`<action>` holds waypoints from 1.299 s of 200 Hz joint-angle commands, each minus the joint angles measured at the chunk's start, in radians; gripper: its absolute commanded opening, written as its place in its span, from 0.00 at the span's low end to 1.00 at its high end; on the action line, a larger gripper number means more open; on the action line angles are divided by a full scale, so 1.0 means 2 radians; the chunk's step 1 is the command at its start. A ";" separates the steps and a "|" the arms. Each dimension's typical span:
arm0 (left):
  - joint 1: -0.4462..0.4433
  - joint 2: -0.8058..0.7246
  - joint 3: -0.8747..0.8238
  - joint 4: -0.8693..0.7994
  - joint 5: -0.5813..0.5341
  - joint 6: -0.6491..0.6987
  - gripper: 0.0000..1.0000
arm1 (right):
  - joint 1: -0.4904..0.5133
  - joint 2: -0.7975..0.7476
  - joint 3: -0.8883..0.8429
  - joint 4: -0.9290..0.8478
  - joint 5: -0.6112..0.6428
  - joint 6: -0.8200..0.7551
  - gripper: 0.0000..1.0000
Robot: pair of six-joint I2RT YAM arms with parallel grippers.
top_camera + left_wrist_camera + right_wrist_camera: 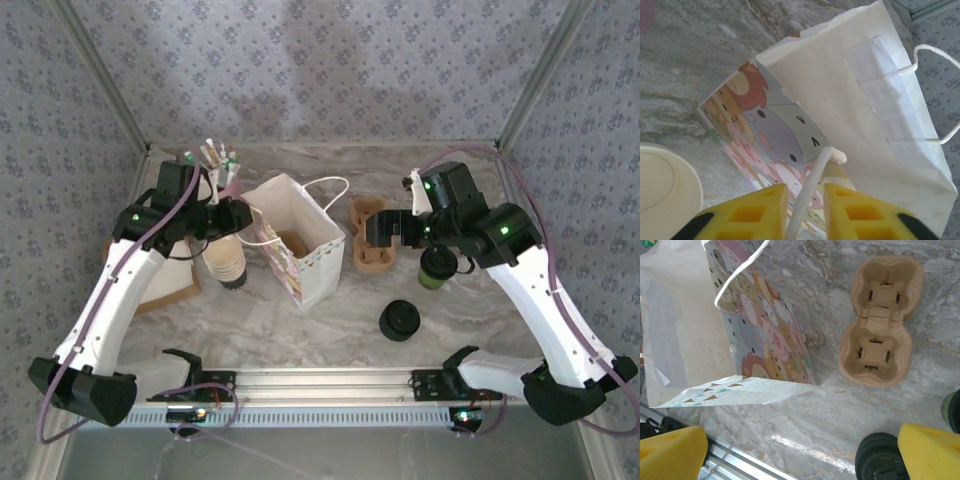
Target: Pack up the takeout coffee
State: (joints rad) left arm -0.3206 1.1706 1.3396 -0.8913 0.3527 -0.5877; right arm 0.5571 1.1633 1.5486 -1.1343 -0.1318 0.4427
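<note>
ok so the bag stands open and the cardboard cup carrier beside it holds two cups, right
No. The bag stands open, but the cardboard cup carrier beside it holds no cups; the right wrist view shows both slots empty.

No legible text — paper bag point(790, 135) print apparently cartoon animals only.
</note>
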 commanded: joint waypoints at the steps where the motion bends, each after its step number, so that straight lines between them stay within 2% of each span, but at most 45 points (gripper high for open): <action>1: 0.002 -0.014 0.007 -0.003 0.010 0.002 0.39 | -0.008 -0.011 -0.011 -0.017 -0.003 -0.013 1.00; 21: 0.003 -0.024 0.005 -0.009 0.003 0.000 0.57 | -0.013 -0.012 -0.020 -0.019 -0.002 -0.014 1.00; 57: 0.002 -0.052 0.003 -0.041 -0.025 0.006 0.81 | -0.024 -0.015 -0.032 -0.033 0.024 -0.013 1.00; 98: 0.002 -0.088 0.001 -0.071 -0.047 0.008 0.94 | -0.042 -0.013 -0.043 -0.055 0.085 0.005 1.00; 107: 0.002 -0.098 0.000 -0.076 -0.050 0.008 0.99 | -0.048 -0.015 -0.046 -0.057 0.098 0.013 1.00; 148: 0.002 -0.155 -0.021 -0.098 -0.055 -0.005 0.99 | -0.072 -0.030 -0.072 -0.065 0.151 0.049 1.00; 189: -0.012 -0.191 -0.037 -0.104 -0.047 -0.016 0.99 | -0.111 -0.034 -0.104 -0.057 0.142 0.037 1.00; 222: -0.068 -0.193 -0.049 -0.086 -0.071 -0.033 0.98 | -0.137 -0.035 -0.145 -0.038 0.137 -0.011 1.00; 244: -0.120 -0.192 -0.049 -0.079 -0.106 -0.046 0.96 | -0.153 -0.035 -0.173 -0.027 0.134 -0.033 1.00; 260: -0.163 -0.188 -0.046 -0.080 -0.136 -0.053 0.93 | -0.170 -0.030 -0.199 -0.020 0.125 -0.043 0.96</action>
State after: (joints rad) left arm -0.5499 0.7883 1.2377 -1.0721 0.1810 -0.6552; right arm 0.2573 1.1011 1.2072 -1.1946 0.1276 0.4202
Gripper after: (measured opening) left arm 0.950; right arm 0.989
